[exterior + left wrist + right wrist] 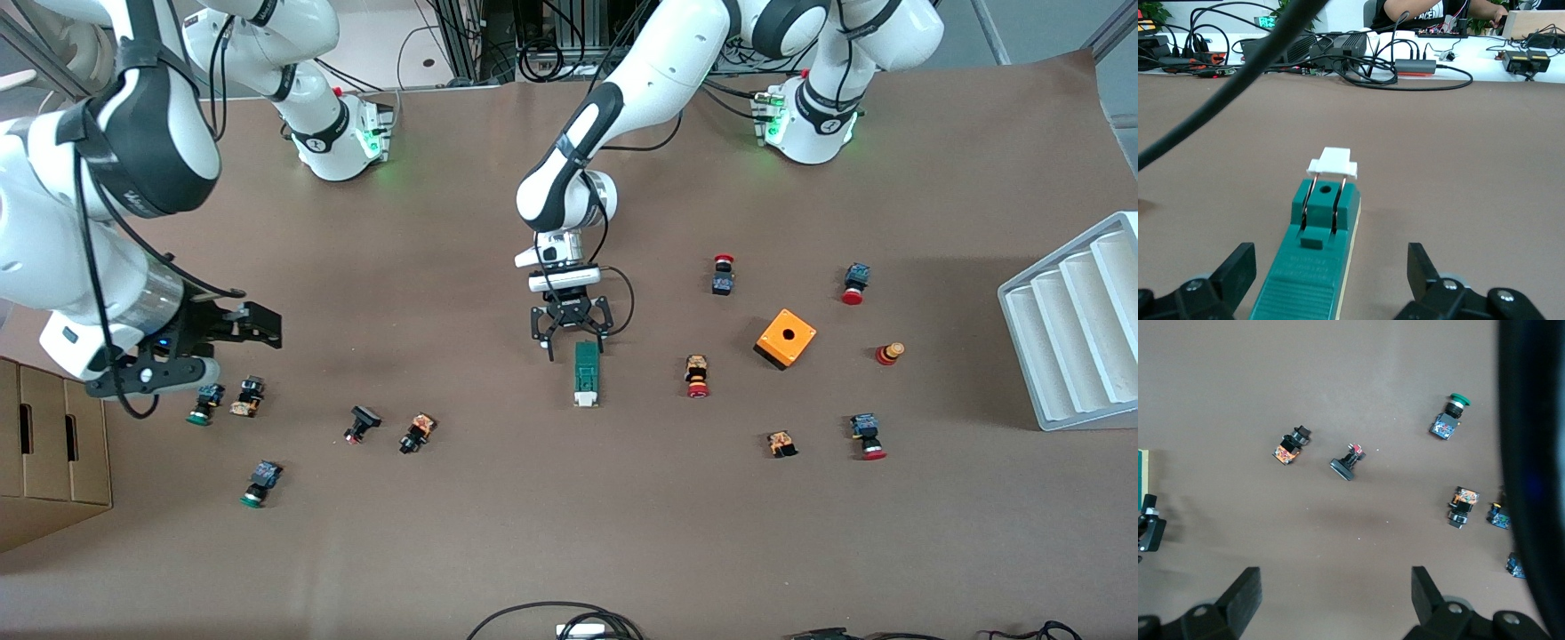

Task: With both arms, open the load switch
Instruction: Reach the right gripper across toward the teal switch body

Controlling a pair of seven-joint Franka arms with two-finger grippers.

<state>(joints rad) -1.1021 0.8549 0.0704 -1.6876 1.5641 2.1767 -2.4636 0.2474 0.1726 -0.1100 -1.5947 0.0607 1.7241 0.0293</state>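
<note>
The narrow dark-green rectangular load switch [586, 371] lay flat on the brown table [569, 533] near its middle. Its long axis ran toward and away from the front camera, and its white plastic tab [585, 399] pointed at that camera.

The left arm's black two-finger gripper [572, 346] hung low over the switch's end opposite the tab, fingers apart, one on each side of the green body and not touching it. In the left wrist view the switch [1313, 257] ran lengthwise between the spread fingers [1235, 269], its tab [1332, 163] raised on two thin metal legs.

The right arm's black two-finger gripper [258, 324] waited above the right arm's end of the table, fingers apart and holding nothing, over a scatter of small push buttons [1350, 461].

An orange box with a round hole [785, 339] sat well apart, toward the left arm's end.
</note>
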